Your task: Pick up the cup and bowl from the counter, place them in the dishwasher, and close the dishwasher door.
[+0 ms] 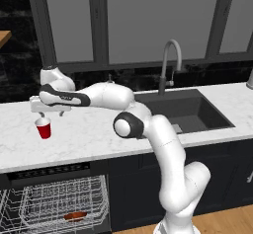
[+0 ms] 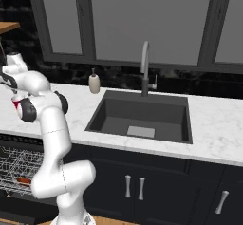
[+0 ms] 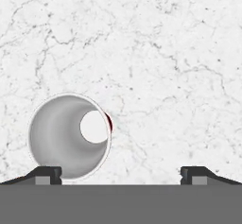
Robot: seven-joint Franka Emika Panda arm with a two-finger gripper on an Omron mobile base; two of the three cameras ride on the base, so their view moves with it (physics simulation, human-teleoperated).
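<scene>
The arm reaches far to the left over the white marble tabletop [image 1: 89, 134], its hand turned straight down, and the end effector [image 1: 51, 114] hangs just above the red cup [image 1: 44, 128] with fingers spread wide and holding nothing. In the hand view the cup [image 3: 70, 135] stands upright on bare marble, beside the left fingertip [image 3: 45, 175] rather than between the two, with open stone on every side. The sink [image 1: 190, 110] lies well to the right, and below the tabletop's near edge the bowl [image 1: 75, 215] rests in the dishwasher [image 1: 59, 203] rack.
</scene>
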